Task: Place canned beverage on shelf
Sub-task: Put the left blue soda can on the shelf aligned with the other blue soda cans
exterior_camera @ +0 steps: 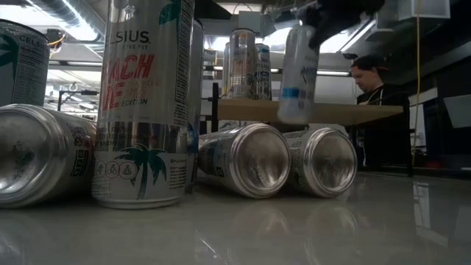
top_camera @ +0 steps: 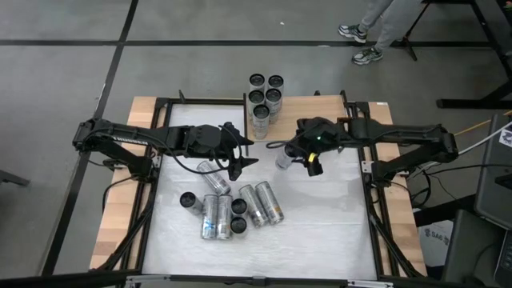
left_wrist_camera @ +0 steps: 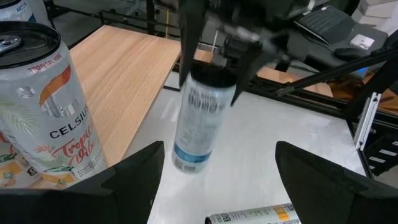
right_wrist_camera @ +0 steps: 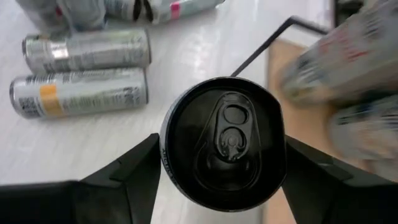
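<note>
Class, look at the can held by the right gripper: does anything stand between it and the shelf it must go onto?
The right gripper holds the can just off the shelf. No object lies between them in the high view. Five cans already stand on the shelf's left end; the rest of the board looks bare.

A robotics lab or workshop is indicated: a white tabletop (top_camera: 320, 216) is framed by black metal rails over a grey taped concrete floor (top_camera: 64, 72), exposed ceiling ducts (exterior_camera: 70, 18) are seen, and a person (exterior_camera: 372, 81) stands beyond the table.
</note>
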Available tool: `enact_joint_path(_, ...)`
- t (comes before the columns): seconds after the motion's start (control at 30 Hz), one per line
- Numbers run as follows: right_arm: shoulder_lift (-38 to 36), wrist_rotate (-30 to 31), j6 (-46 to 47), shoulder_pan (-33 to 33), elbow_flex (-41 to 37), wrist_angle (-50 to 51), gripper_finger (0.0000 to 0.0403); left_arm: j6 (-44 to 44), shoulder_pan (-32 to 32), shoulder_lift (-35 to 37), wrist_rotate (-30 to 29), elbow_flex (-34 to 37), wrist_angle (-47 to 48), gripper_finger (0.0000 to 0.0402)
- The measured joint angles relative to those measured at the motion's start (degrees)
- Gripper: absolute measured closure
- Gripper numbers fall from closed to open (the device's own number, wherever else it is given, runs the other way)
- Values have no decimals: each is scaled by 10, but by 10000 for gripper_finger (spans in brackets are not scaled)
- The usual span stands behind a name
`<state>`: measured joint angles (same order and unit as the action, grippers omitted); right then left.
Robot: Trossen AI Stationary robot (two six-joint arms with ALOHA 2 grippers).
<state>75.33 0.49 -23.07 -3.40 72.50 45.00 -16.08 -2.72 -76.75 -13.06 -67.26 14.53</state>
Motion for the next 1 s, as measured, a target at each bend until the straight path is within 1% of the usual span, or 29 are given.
enact_joint_path(0.27, 0, 22, -1, 0, 96, 51, 137, 0, 0, 0, 0, 0, 0, 98)
enact_joint_path(0.47, 0, 57, -3, 0, 131, 63, 137, 0, 0, 0, 0, 0, 0, 98)
enact_joint_path(0.57, 0, 63, -14, -10, 141, 63, 137, 0, 0, 0, 0, 0, 0, 98)
enact_joint_path(0.83, 7, 58, -15, -80, 143, 62, 137, 0, 0, 0, 0, 0, 0, 98)
enact_joint_path(1.0, 34, 19, -15, -130, 143, 63, 137, 0, 0, 0, 0, 0, 0, 98)
